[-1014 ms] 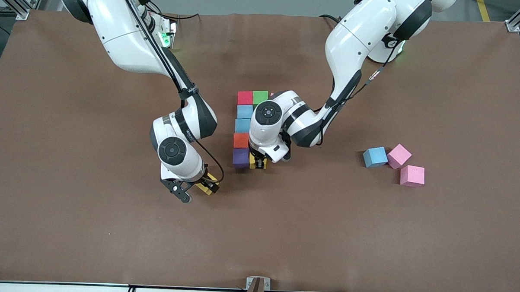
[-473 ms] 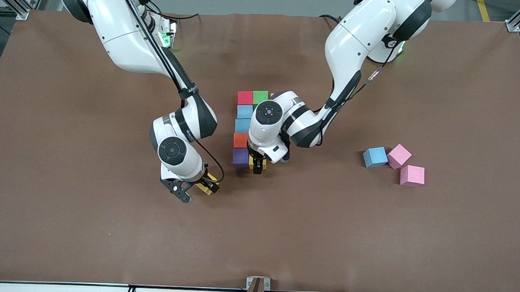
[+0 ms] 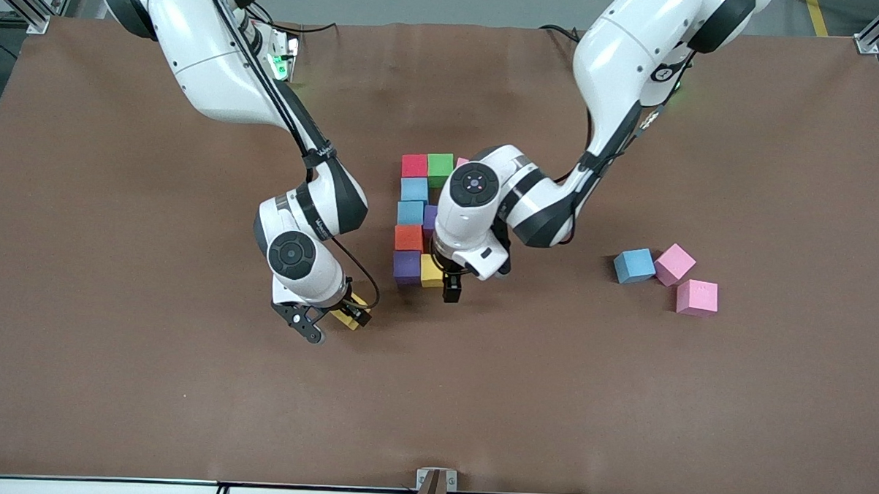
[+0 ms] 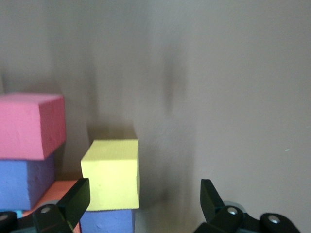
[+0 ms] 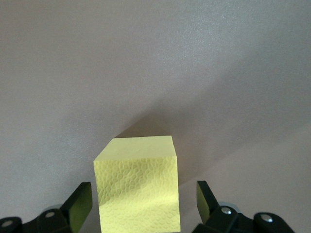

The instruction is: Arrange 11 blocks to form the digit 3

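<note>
Centrally on the brown table (image 3: 112, 411) sits the unfinished digit 3, a cluster of foam cubes. A column runs toward the front camera: red block (image 3: 414, 166), two blue blocks (image 3: 413, 189), an orange block (image 3: 408, 238), then a purple block (image 3: 407, 266). A green block (image 3: 440, 164) touches the red one on the side toward the left arm's end, with a sliver of pink showing past it. A second purple cube peeks out beside the lower blue one.

A yellow block (image 3: 431, 271) lies flush against the purple block, on the side toward the left arm's end. The left gripper (image 3: 451, 288) hovers just past that yellow block with its fingers spread and nothing between them; its wrist view shows the yellow block (image 4: 111, 174) free of both fingers. This looks like the release step of a placement, the cube judged to be seated in the row nearest the camera.

The right gripper (image 3: 332, 320) is low over bare table, nearer the camera than the figure and toward the right arm's end. Its fingers stand wide on either side of a second yellow block (image 5: 138, 184); whether they press it I cannot tell.

Three loose cubes wait well apart toward the left arm's end: a blue one (image 3: 634, 265), touching a pink one (image 3: 675, 264), and another pink (image 3: 696, 297) close by.

The next move probably calls for the left arm to travel across to the loose cubes, avoiding the cubes just set. Open table surrounds the figure on every side, so approaches are unobstructed.
</note>
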Action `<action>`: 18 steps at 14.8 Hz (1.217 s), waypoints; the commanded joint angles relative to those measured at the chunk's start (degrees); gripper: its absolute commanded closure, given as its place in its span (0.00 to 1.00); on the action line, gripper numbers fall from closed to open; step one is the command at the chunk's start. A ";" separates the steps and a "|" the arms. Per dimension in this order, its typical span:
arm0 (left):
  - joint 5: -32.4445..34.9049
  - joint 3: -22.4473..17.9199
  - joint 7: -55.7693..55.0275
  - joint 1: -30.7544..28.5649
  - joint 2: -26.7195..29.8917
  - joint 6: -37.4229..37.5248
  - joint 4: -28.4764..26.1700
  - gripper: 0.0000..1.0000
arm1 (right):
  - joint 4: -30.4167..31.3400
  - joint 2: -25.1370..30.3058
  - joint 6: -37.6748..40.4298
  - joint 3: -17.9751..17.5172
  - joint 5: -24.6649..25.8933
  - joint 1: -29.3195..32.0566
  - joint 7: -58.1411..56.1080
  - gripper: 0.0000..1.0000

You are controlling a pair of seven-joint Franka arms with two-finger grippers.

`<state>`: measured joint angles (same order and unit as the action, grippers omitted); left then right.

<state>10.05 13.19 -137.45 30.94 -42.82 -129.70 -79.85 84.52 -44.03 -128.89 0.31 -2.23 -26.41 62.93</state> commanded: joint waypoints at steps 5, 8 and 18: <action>0.32 0.52 15.78 -10.62 20.12 0.85 -23.47 0.00 | 0.21 0.44 0.22 0.12 0.21 -0.14 0.96 0.08; 0.32 0.69 26.93 -16.60 25.58 0.76 -31.48 0.00 | 0.21 0.44 0.13 0.12 0.21 -0.14 0.96 0.08; 0.23 0.78 69.22 -38.22 28.15 0.15 -38.19 0.00 | -0.05 0.96 0.48 0.04 0.12 0.57 0.35 0.15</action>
<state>10.05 13.31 -73.56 -4.58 -14.84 -128.56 -116.79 84.35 -44.00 -128.88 0.54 -2.23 -26.33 62.94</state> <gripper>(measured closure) 0.000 0.128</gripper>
